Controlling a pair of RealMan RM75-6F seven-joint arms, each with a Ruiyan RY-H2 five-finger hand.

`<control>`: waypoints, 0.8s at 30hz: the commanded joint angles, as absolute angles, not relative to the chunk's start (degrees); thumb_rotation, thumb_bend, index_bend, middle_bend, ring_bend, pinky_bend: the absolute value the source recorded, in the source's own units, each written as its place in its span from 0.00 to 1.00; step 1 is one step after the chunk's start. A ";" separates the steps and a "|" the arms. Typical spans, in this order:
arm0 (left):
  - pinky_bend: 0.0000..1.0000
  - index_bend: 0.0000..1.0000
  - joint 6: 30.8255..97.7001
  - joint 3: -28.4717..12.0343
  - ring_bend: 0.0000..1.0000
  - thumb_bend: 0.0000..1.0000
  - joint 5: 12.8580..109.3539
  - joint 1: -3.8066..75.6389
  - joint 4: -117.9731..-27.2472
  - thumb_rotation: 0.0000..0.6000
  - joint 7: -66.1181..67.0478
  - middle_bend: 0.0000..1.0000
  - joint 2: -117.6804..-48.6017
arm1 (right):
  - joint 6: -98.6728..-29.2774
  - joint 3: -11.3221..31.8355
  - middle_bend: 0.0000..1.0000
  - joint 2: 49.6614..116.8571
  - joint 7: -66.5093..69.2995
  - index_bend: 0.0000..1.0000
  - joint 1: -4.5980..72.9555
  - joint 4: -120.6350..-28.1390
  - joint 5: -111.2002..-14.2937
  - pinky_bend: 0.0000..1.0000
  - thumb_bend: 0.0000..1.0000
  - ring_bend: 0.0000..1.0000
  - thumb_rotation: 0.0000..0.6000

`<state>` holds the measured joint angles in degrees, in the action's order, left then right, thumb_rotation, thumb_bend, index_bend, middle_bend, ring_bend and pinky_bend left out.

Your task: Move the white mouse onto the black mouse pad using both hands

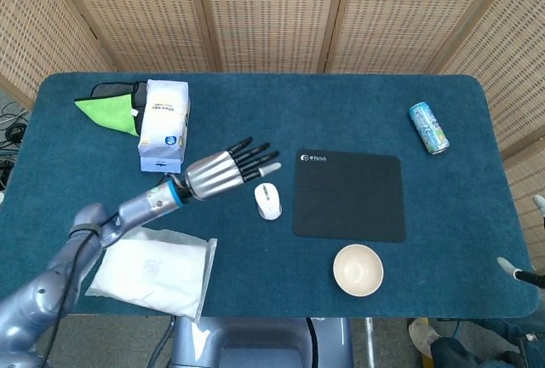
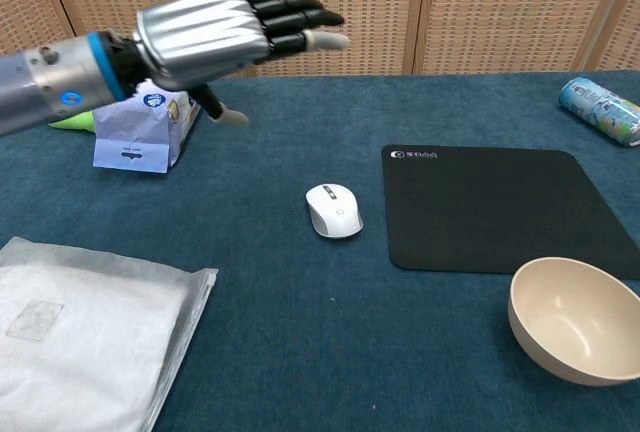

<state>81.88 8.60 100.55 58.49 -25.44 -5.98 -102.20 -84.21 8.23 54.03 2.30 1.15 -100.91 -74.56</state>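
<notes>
A table [image 1: 255,104] covered in dark teal felt is standing in front of woven wicker screens [image 1: 272,10], which are closing off the room behind it. The white mouse [image 1: 268,200] is lying on the felt just beside the black mouse pad [image 1: 349,195], at the pad's 9 o'clock and not touching it. In the head view its long axis is running from 12 to 6 o'clock, with the wheel end pointing toward 12, parallel to the pad's left edge. The left robot hand [image 1: 223,170] is hovering above the table at the mouse's 10 o'clock, holding nothing, its fingers [image 2: 290,14] stretched out flat and slightly apart, aiming toward 2 o'clock. Only a small pale tip, possibly of the right robot hand, is showing at the far right edge of the head view, so its state cannot be told. A cream bowl [image 1: 358,269] is sitting at the pad's 6 o'clock, a drink can [image 1: 427,127] is lying at its 1 o'clock, and a white packet [image 1: 155,273] is resting at the mouse's 8 o'clock.
</notes>
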 commanded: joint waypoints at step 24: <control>0.00 0.00 87.60 1.85 0.00 0.00 62.78 19.95 -102.61 1.00 12.01 0.00 -57.92 | -64.48 8.47 0.00 53.63 -4.63 0.09 20.96 -97.81 -89.90 0.00 0.27 0.00 1.00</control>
<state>87.96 2.32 63.71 20.91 -101.74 12.12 -58.53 -68.13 8.34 54.04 -6.44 17.64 -98.07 -87.19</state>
